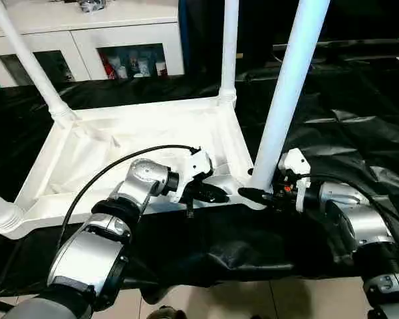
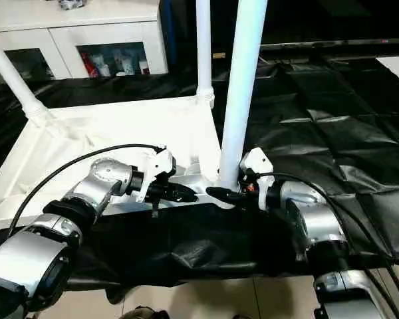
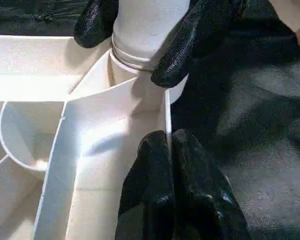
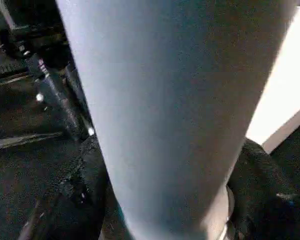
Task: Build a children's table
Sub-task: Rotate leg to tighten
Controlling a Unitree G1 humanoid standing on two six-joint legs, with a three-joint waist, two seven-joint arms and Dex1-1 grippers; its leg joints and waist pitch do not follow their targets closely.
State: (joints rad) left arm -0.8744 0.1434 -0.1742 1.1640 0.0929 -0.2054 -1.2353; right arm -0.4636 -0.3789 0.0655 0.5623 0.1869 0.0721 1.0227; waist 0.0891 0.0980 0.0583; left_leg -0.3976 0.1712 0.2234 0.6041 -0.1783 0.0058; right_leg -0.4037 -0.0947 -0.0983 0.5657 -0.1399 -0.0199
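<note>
we have the white plastic ribbed tabletop (image 1: 139, 143) upside down on the black-draped work table (image 1: 359, 126), long white tapered tube legs standing in its corner sockets. our right gripper (image 3: 135, 40) straddles the base of the near-right leg (image 1: 289, 86), fingers apart around it. our left gripper (image 1: 216, 195) is pinched together, resting at the tabletop's near rim beside that corner.

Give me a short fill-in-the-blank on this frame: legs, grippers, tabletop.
1. The tabletop lies with its ribbed underside facing ____.
2. The right gripper has one black finger on each side of the near-right ____.
3. The left gripper has its fingers ____ by the tabletop's rim.
4. The work table wears a ____ cover.

Missing words: up; leg; shut; black
</note>
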